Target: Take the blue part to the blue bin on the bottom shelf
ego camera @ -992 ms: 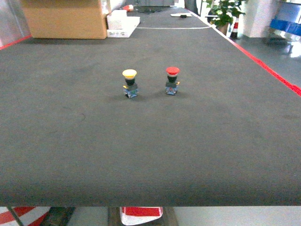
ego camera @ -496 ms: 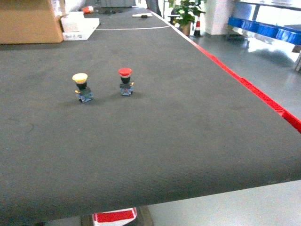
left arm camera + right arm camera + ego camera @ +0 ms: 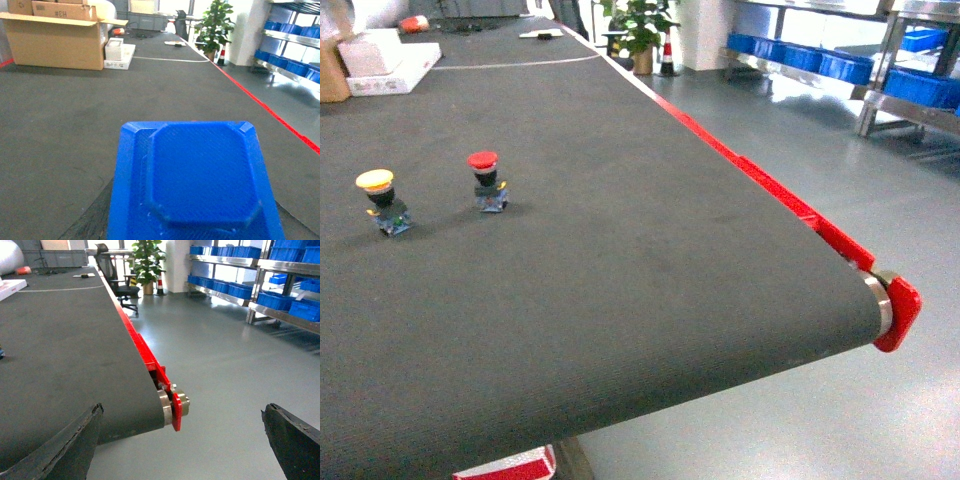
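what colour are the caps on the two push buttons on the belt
One push button has a yellow cap, the other push button a red one; clearest in the head view.

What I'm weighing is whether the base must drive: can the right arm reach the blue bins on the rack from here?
Probably not. The right gripper hangs open by the belt's end, while the blue bins sit across a wide stretch of floor. Nothing blocks them; they look too far.

Left wrist view. A blue part (image 3: 200,185), flat with chamfered corners, fills the lower foreground above the dark counter (image 3: 60,115). Far left, an open cardboard box (image 3: 55,40); beyond, a potted plant (image 3: 216,25); right, shelving with blue bins (image 3: 287,65).
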